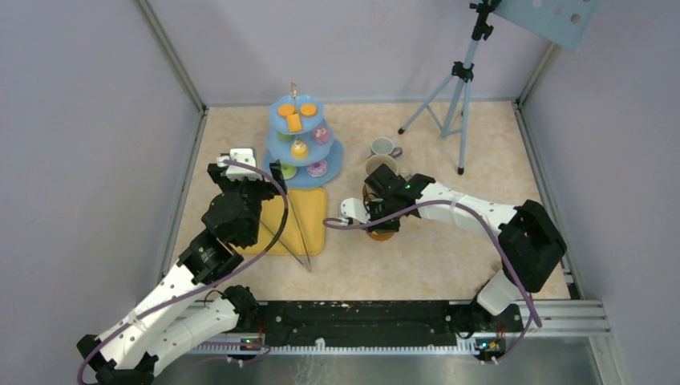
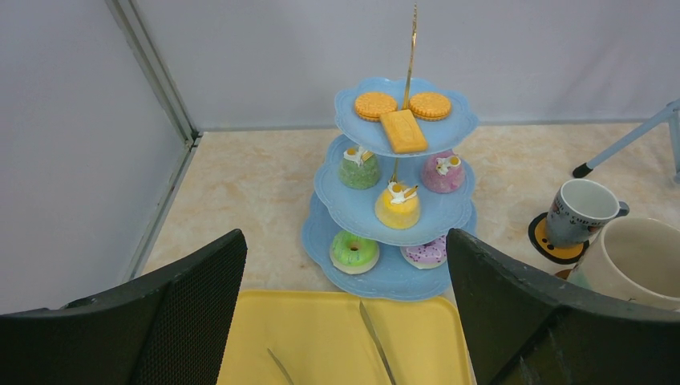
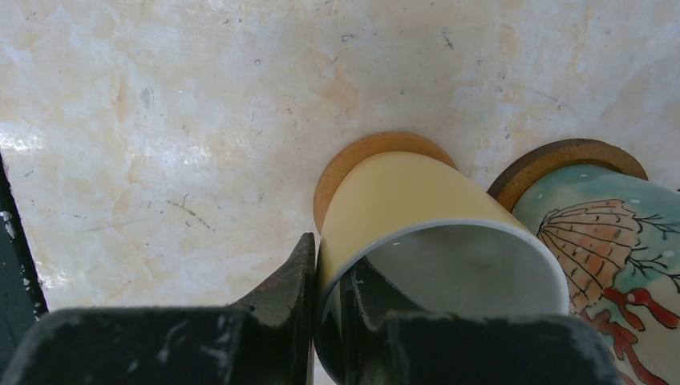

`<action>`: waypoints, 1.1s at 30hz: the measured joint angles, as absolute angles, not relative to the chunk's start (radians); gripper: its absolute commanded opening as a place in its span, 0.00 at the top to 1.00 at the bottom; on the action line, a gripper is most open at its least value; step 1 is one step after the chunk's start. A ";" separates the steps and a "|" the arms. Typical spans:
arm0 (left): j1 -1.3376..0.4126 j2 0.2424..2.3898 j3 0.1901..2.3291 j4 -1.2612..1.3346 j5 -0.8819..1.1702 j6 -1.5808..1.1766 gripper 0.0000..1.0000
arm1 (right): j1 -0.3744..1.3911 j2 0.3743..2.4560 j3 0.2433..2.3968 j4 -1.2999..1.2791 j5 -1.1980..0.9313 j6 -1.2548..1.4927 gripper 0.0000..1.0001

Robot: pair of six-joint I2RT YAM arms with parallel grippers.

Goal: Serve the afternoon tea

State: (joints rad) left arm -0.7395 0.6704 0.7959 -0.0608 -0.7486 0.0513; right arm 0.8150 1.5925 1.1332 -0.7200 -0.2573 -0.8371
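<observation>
Right tool pinches the rim of the cream mug, tilted over a coaster at 12 o'clock (thin one-wall grip). It may slip or land off-centre, knocking the patterned mug at 3 o'clock.

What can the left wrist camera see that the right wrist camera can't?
Only the left wrist view shows the blue three-tier stand with pastries, the yellow tray, the tongs and a grey mug. Only the right wrist view shows the right tool pinching a cream mug's rim, beside a seashell-patterned cup. Both show the marbled tabletop, round coasters and a cream mug, though perhaps not the same one.
</observation>
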 measured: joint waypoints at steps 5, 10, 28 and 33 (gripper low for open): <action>-0.739 0.670 0.796 -0.061 -0.749 0.051 0.01 | 0.815 1.592 1.134 -0.721 -0.257 -0.837 0.87; -0.739 0.671 0.796 -0.061 -0.749 0.051 0.01 | 0.815 1.592 1.134 -0.723 -0.254 -0.836 0.71; -0.739 0.725 0.787 -0.050 -0.786 0.079 0.01 | 0.815 1.354 1.189 -0.725 -0.235 -0.755 0.08; -0.739 0.729 0.799 -0.068 -0.828 0.072 0.01 | 0.816 1.097 1.174 -0.652 -0.079 -0.562 0.08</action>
State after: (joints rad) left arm -0.7391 0.7288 0.7986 -0.0685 -0.8284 0.0719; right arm 0.8158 1.0966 1.1744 -0.6521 -0.0792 -0.5625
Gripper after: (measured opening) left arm 0.987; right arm 0.919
